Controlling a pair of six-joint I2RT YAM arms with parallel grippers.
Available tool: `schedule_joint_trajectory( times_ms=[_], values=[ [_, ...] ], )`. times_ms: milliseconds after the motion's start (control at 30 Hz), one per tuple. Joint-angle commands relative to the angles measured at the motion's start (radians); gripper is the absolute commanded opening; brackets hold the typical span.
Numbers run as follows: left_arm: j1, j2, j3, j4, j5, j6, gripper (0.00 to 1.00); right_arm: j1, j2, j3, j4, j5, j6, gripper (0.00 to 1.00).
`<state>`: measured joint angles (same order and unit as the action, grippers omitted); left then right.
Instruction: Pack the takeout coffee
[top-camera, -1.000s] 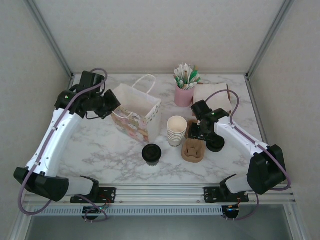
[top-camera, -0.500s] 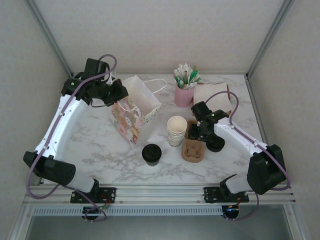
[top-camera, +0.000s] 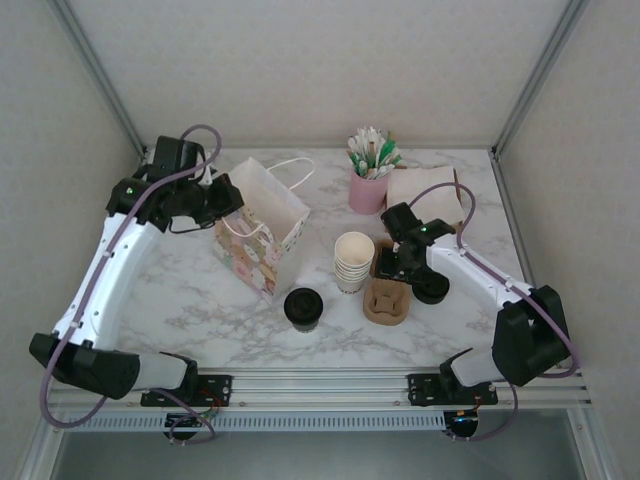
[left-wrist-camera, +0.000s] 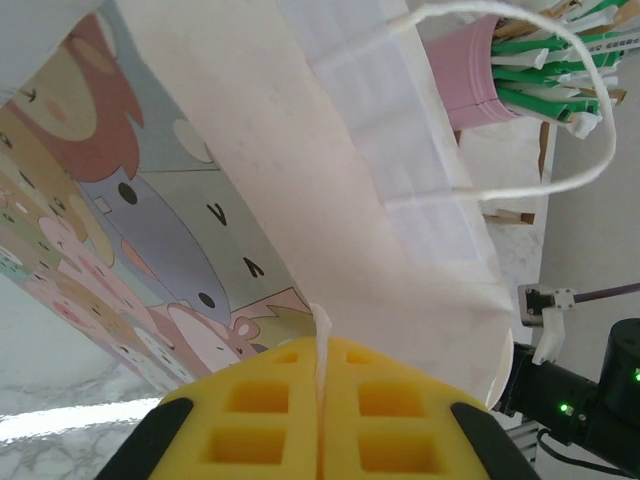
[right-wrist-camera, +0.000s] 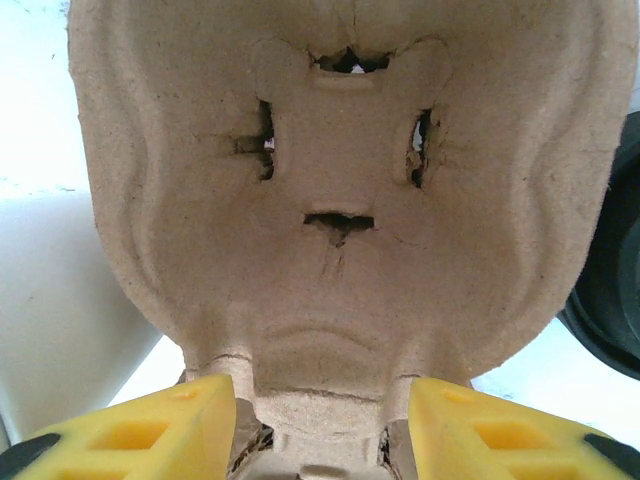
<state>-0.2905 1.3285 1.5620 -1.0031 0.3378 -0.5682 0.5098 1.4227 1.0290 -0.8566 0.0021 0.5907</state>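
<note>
The takeout coffee (top-camera: 302, 308), a small cream cup wearing a black lid, stands alone at the front centre of the table. Behind and left of it is a cartoon-printed paper bag (top-camera: 262, 230) with its mouth open. My left gripper (top-camera: 222, 200) is shut on a thin white strip at the bag's near-left rim (left-wrist-camera: 322, 340), its yellow pads (left-wrist-camera: 260, 420) pressed together. The bag's side (left-wrist-camera: 300, 150) rises close ahead in the left wrist view. My right gripper (top-camera: 395, 262) is at the middle of a brown pulp cup carrier (top-camera: 388, 300), one pad on each side of its narrow waist (right-wrist-camera: 323, 410).
A stack of nested cream cups (top-camera: 353, 260) stands between the bag and the carrier. Black lids (top-camera: 432, 286) lie right of the carrier. A pink cup of sachets (top-camera: 368, 188) and a tan napkin block (top-camera: 420, 186) stand at the back. Metal frame posts line the table's sides.
My left arm swung the bag up and rightward, then back left; the bag now stands tilted. The right arm and the carrier have barely moved.
</note>
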Motion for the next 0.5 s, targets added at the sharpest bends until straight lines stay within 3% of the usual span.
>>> schedule_joint_trajectory(
  times_ms=[0,100,233,300,367,467],
  values=[
    [0.013,-0.059,-0.054,0.009,-0.04,-0.017,0.0,-0.004,0.016,0.016,-0.003,0.004,0.017,0.5],
    [0.014,-0.092,-0.087,-0.002,-0.07,-0.029,0.09,-0.004,0.026,0.021,-0.005,0.018,0.027,0.49],
    [0.014,-0.149,-0.12,-0.009,-0.15,-0.049,0.35,0.002,0.037,0.031,-0.016,0.047,0.038,0.48],
    [0.014,-0.168,-0.131,-0.006,-0.167,-0.058,0.41,0.004,0.044,0.035,-0.02,0.061,0.043,0.48],
    [0.014,-0.178,-0.137,-0.006,-0.182,-0.068,0.54,0.008,0.053,0.04,-0.024,0.072,0.044,0.48],
    [0.014,-0.19,-0.14,0.002,-0.197,-0.084,0.61,0.011,0.068,0.046,-0.028,0.082,0.042,0.48]
  ],
)
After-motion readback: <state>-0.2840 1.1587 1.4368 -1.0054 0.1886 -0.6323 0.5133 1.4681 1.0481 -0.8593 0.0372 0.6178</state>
